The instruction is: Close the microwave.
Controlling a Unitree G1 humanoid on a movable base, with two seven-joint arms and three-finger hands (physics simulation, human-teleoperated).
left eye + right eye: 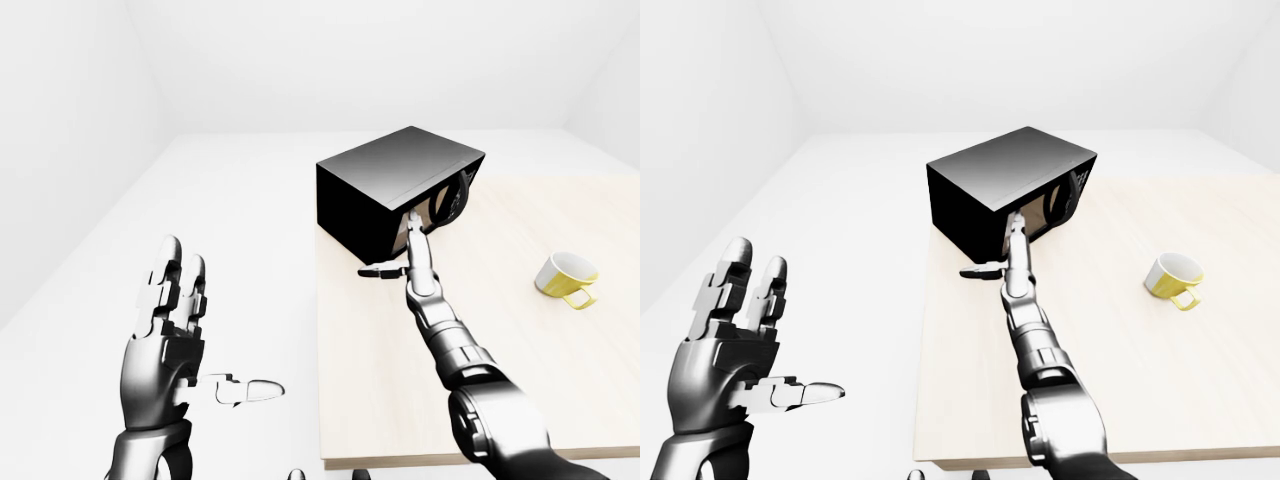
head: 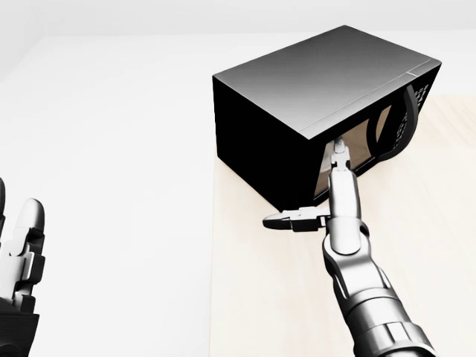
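On the pale table (image 1: 520,380), at its upper left corner in the left-eye view: black microwave (image 2: 320,82), door (image 2: 370,141) swung almost flat against the body, dark curved handle (image 2: 398,119) at the door's right end in the head view. Cannot tell whether any gap is left along the door's edge.

Right hand (image 2: 336,195) stretched out straight toward the door, fingers extended and grasping nothing, thumb splayed off to the view's left, fingertips (image 2: 339,149) at the door's left part, touching or nearly so. Left hand (image 1: 165,340) raised well off to the left, fingers spread, empty — no part in this.

Probably the last bit of the closing push. With the handle on the right, hinge most likely on the left, close to where the fingertips sit — poor leverage there. Better to slide the contact rightward toward the handle and press squarely into the door face, steady and short, not a jab, so as not to shove the whole microwave across the table. Stop once flush. Yellow cup (image 1: 567,277) well apart on the right, no obstacle.
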